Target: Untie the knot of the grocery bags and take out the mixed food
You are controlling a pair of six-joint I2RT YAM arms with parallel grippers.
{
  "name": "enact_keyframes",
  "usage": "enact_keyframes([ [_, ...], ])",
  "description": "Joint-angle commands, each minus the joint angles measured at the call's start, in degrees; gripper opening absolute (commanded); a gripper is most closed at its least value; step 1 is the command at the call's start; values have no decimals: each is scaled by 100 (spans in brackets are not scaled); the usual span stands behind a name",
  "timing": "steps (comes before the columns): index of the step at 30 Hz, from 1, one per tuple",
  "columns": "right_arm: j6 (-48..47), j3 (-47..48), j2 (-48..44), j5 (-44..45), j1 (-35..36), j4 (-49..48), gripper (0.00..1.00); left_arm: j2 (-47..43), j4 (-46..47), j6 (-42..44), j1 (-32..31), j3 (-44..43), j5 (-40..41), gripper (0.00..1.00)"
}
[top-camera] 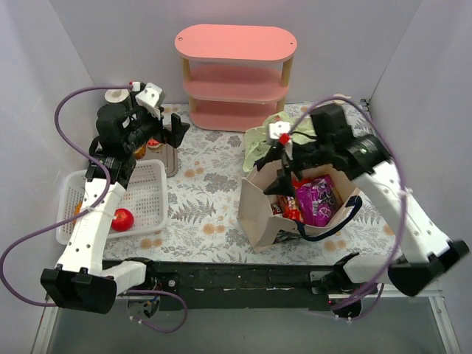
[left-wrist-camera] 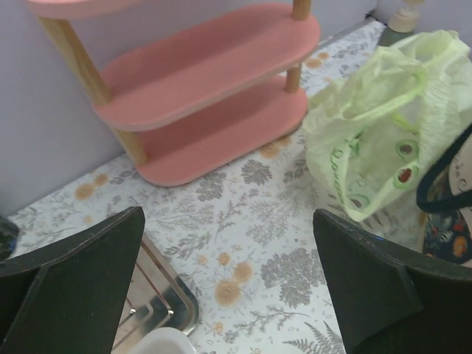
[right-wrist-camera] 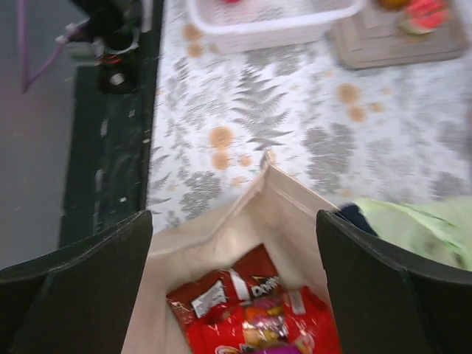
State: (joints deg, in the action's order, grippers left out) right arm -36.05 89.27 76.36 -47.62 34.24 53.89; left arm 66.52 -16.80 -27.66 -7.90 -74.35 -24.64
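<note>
The pale yellow-green plastic bag (top-camera: 259,140) lies crumpled behind the beige tote (top-camera: 258,214); it also shows in the left wrist view (left-wrist-camera: 383,125). I cannot make out a knot. The tote stands open with red (top-camera: 290,210) and purple (top-camera: 318,200) snack packets inside; red packets (right-wrist-camera: 251,302) show in the right wrist view. My right gripper (top-camera: 284,179) is open and empty above the tote's mouth (right-wrist-camera: 232,295). My left gripper (top-camera: 172,136) is open and empty above the small board at the back left (left-wrist-camera: 228,295), well left of the plastic bag.
A pink three-tier shelf (top-camera: 236,74) stands at the back. A white mesh basket (top-camera: 140,195) at the left holds a red round fruit (top-camera: 122,219). A small board (top-camera: 169,157) with fruit pieces (top-camera: 151,145) lies under the left gripper. The tote's navy handle (top-camera: 335,225) hangs at the front.
</note>
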Motion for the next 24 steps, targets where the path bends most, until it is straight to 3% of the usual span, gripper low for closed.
enact_keyframes([
  [1,642,-261,-1017,1026,-513,-458,98,-253,-236,24,96,350,-629,98],
  [4,1108,-761,-1167,1543,-971,-431,85,-228,-193,-20,96,377,-779,98],
  [7,969,-1602,-1307,1983,-1147,-546,72,-219,-140,-160,104,333,-779,98],
  [18,1707,-3310,-991,3689,-1262,-1407,79,-210,-96,-284,140,404,-1156,98],
  [22,1531,-3846,-991,3821,-1253,-1329,76,-34,62,-520,140,395,-1280,98],
  [24,1417,-3856,-965,3497,-1262,-1258,64,-8,141,-565,140,403,-1367,98],
])
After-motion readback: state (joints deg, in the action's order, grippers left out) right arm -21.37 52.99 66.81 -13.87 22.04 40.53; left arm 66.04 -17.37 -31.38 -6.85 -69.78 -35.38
